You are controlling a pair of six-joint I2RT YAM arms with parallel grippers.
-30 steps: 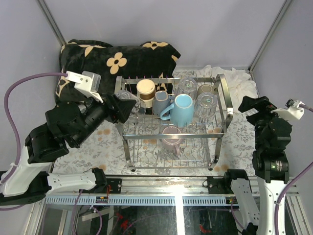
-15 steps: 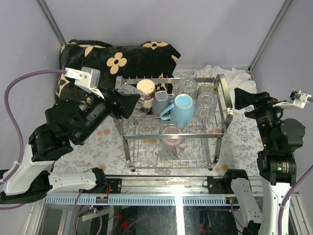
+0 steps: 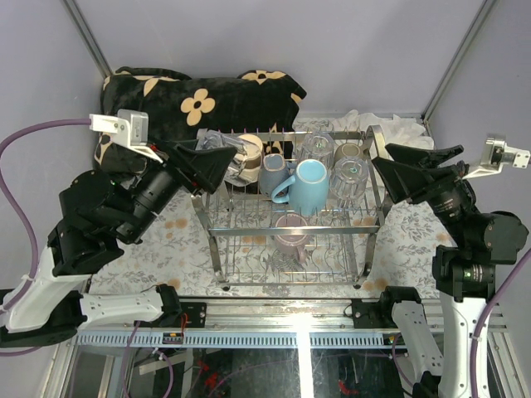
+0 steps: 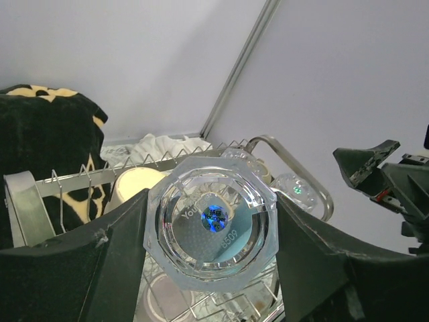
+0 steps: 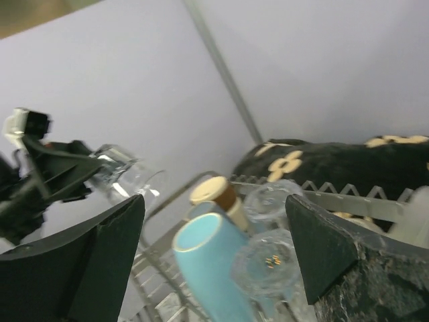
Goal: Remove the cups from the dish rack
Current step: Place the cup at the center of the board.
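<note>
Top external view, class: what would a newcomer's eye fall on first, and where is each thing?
The shiny chrome dish rack fills the middle of the table, with a light blue mug standing out on its upper tier. At the rack's far left corner the left claw grips a clear glass, while the right claw gapes open at the right end. Behind lies a black flowered cushion.

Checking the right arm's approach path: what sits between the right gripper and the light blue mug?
A clear glass stands between the open right gripper and the blue mug. The top view shows this best.
</note>
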